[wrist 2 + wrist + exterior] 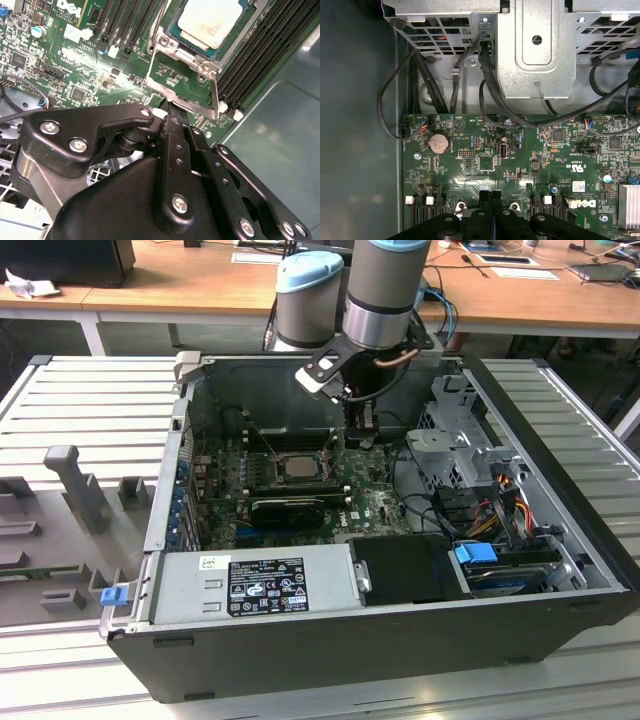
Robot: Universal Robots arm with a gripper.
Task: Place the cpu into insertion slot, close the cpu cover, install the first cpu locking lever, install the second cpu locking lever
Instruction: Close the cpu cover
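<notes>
The insertion slot (272, 473) sits on the green circuit board (470, 165) inside an open computer case (300, 655) that lies on a ribbed metal counter (80, 400). The cpu (210, 20) lies flat in the insertion slot with its pale face up. The cpu cover (240, 36) appears to stand open beside it as a grey metal frame, the chip left uncovered. A thin wire lever (215, 92) runs along the edge of the insertion slot; whether it is latched cannot be told. The end effector (170, 107) hangs just beside the insertion slot, on the side towards the exterior view's right, with its tips close above the board near the slot's corner. In the first wrist view its two black fingers (484, 200) are pressed together side by side, and nothing is seen between them. Long black memory slots (265, 55) flank the insertion slot. Farther from it, beyond the end effector, stands a perforated metal drive cage (535, 50) with black cables (487, 75) hanging from it, and a round coin battery (439, 143) sits on the board.
</notes>
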